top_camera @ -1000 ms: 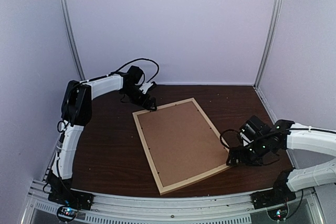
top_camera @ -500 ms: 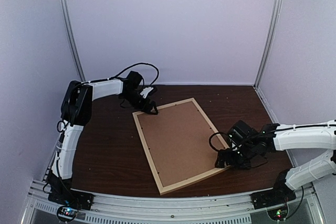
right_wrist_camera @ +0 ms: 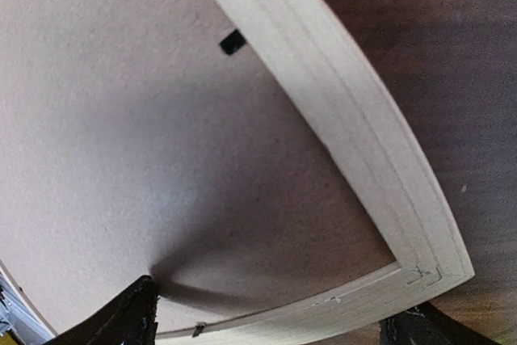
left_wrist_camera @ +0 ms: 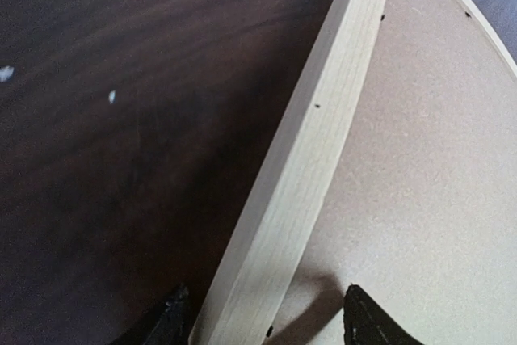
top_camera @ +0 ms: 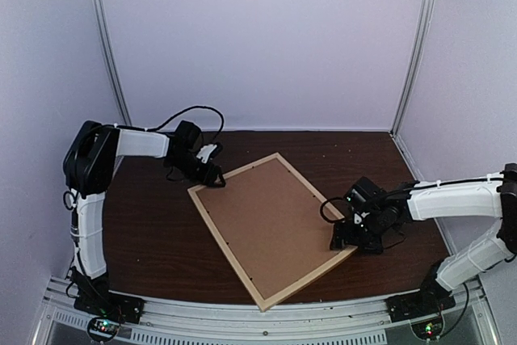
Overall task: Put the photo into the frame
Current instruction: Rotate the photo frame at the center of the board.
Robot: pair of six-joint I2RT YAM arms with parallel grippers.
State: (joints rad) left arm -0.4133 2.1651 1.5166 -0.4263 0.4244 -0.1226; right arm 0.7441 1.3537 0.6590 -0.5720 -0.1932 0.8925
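Note:
The frame lies face down and askew on the dark table, with the brown backing board set in it. The photo is not in view. My left gripper is open at the frame's far left corner. In the left wrist view its fingers straddle the pale wood strip, with a gap on the board side. My right gripper is open at the frame's right corner. In the right wrist view its wide jaws straddle that corner and the board.
Dark wood table enclosed by pale walls at the back and sides. A metal rail runs along the near edge by the arm bases. Small black clips sit on the board's edge inside the frame.
The frame has turned counterclockwise; its far left corner moved left and nearer. The left gripper moved left with that corner. The right gripper moved left onto the right corner.

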